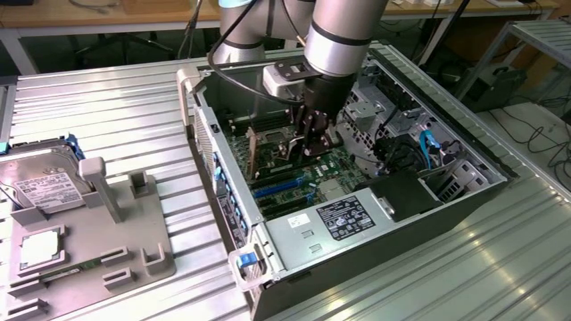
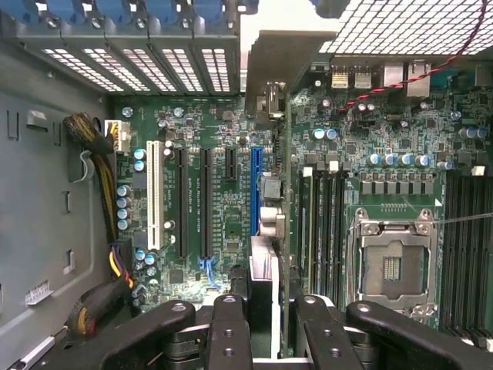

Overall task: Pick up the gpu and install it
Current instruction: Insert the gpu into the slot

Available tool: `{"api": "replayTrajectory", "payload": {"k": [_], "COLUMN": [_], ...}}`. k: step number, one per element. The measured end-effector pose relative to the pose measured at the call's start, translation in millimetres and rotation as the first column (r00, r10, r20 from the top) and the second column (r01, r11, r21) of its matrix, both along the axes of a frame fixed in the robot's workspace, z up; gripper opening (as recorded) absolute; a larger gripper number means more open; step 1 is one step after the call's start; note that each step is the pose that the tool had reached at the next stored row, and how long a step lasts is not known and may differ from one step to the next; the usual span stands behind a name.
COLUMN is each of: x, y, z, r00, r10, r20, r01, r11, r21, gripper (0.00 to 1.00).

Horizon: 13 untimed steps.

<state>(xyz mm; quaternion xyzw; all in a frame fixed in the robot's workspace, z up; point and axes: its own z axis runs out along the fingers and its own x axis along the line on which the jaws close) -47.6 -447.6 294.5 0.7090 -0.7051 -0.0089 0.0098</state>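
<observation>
My gripper (image 1: 314,146) is down inside the open computer case (image 1: 223,174), over the green motherboard (image 1: 332,164). In the wrist view the gripper (image 2: 266,312) is shut on the gpu (image 2: 267,231). I see the card edge-on as a thin dark strip running away from the black fingers (image 2: 231,327). Its silver bracket (image 2: 281,58) reaches the slot openings in the case's rear wall. The card hangs over the motherboard (image 2: 223,123), just beside the blue expansion slot (image 2: 255,189). Whether it touches the slot is hidden.
The empty CPU socket (image 2: 393,262) and black memory slots (image 2: 323,223) lie beside the card. Cable bundles (image 2: 96,162) run along the case wall. A power supply (image 1: 344,217) fills the case's near end. On the exterior view's left, a grey fixture (image 1: 116,234) holds a hard drive (image 1: 40,184).
</observation>
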Motion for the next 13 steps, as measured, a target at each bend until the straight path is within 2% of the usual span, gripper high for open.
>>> {"api": "replayTrajectory", "payload": {"k": [3, 13], "x": [0.1, -8.4], "y": [2.0, 0.9], "z": [-3.0, -17.6], "r00": [1.0, 1.0], "r10": [0.0, 0.0], "r20": [0.0, -0.0001], "r01": [0.0, 0.0], "r11": [1.0, 1.0], "r21": [-0.0045, -0.0048], "gripper": [0.28, 0.28]}}
